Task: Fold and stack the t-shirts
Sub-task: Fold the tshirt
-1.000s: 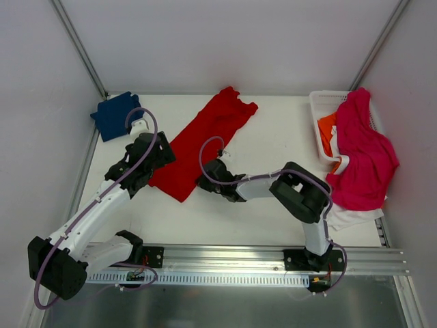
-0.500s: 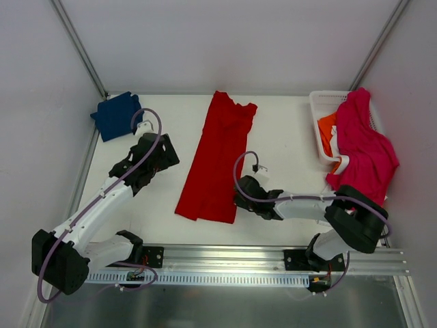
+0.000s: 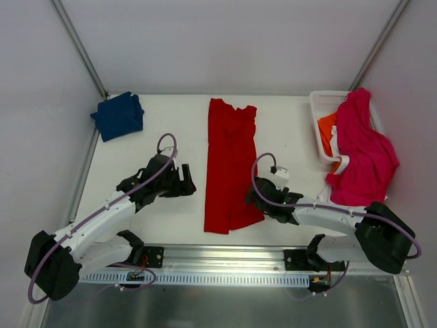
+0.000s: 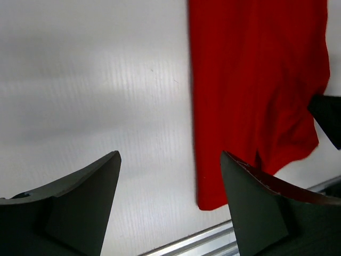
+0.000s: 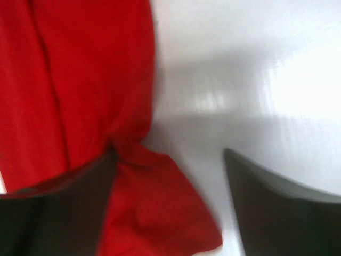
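This looks like a robotics lab test cell. A bare white table (image 3: 293, 137) is boxed in by plain white panels (image 3: 225, 41) on metal struts (image 3: 78, 48). A cabled left arm (image 3: 102, 215) and right arm (image 3: 328, 213) are bolted to an aluminium rail (image 3: 225, 254). The household items include a red t-shirt (image 3: 231, 164) and a white plastic basket (image 3: 315, 113).

Red t-shirt (image 3: 231, 164) has swung from a diagonal to lie straight, its near hem now closer to the basket (image 3: 314, 113). Right gripper (image 3: 255, 198) has travelled basketward alongside that hem. Left gripper (image 3: 189, 184) has likewise shifted toward the basket.
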